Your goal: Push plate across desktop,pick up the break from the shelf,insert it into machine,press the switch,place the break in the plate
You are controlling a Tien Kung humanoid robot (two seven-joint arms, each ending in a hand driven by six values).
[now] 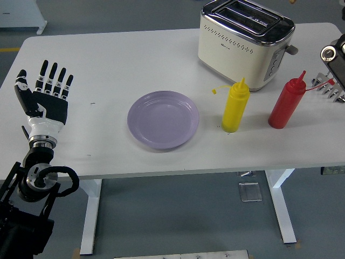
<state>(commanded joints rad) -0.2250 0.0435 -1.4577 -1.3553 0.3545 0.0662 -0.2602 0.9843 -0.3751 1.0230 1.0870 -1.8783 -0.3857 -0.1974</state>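
Black-and-white five-fingered left hand [44, 97] raised at the table's left edge, fingers spread wide, holding nothing, round lilac plate [163, 119] mid-table, yellow squeeze bottle [235, 106], red squeeze bottle [287, 101], cream-and-chrome toaster [246, 40] behind, bread unseen, right arm's black joint [334, 53] at right edge, hand hidden.

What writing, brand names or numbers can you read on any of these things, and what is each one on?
Toaster: a small dark mark on its cream side, below the row of holes, too small to read.
Yellow squeeze bottle: no label.
Red squeeze bottle: no label.
Purple plate: no print.
Left hand: white markings on the black fingers, no words.
Nothing legible anywhere.
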